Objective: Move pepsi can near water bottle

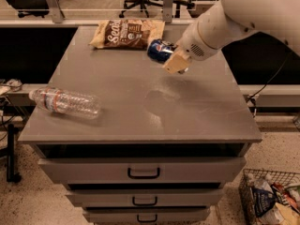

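Observation:
The pepsi can (160, 50) is dark blue with a round logo. It is held on its side above the far middle of the grey cabinet top (140, 102). My gripper (173, 60) is shut on the can, with its tan fingers (176, 63) at the can's right end. The white arm reaches in from the upper right. The water bottle (65, 102) lies on its side near the left front edge, white cap pointing left. It is well apart from the can.
A brown snack bag (127, 33) lies at the far edge, just left of the can. Drawers with dark handles (143, 173) sit below the top. A wire basket (274, 200) of items stands on the floor at lower right. Office chairs stand behind.

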Robot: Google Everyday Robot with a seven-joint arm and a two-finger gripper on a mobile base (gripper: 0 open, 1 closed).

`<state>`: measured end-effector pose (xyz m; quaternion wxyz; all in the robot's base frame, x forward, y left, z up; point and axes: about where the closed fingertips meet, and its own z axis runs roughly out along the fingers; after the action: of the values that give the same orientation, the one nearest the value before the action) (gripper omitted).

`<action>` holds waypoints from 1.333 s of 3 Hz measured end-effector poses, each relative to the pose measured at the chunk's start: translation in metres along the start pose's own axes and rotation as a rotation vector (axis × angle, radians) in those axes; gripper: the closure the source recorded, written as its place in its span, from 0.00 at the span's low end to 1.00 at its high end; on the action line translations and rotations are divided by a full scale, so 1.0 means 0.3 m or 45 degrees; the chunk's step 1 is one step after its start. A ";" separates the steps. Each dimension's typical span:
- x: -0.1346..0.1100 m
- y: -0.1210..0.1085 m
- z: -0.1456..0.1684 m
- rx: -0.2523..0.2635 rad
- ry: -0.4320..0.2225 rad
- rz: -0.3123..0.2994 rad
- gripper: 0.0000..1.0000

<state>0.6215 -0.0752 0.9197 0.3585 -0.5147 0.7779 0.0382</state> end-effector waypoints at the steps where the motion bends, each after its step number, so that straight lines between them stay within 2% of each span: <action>1: -0.113 0.103 0.021 -0.048 -0.073 -0.117 1.00; 2: -0.192 0.216 0.081 -0.124 -0.118 -0.200 1.00; 4: -0.190 0.333 0.189 -0.236 -0.083 -0.245 1.00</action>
<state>0.5803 0.0399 0.8808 0.3366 -0.6163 0.7060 0.0921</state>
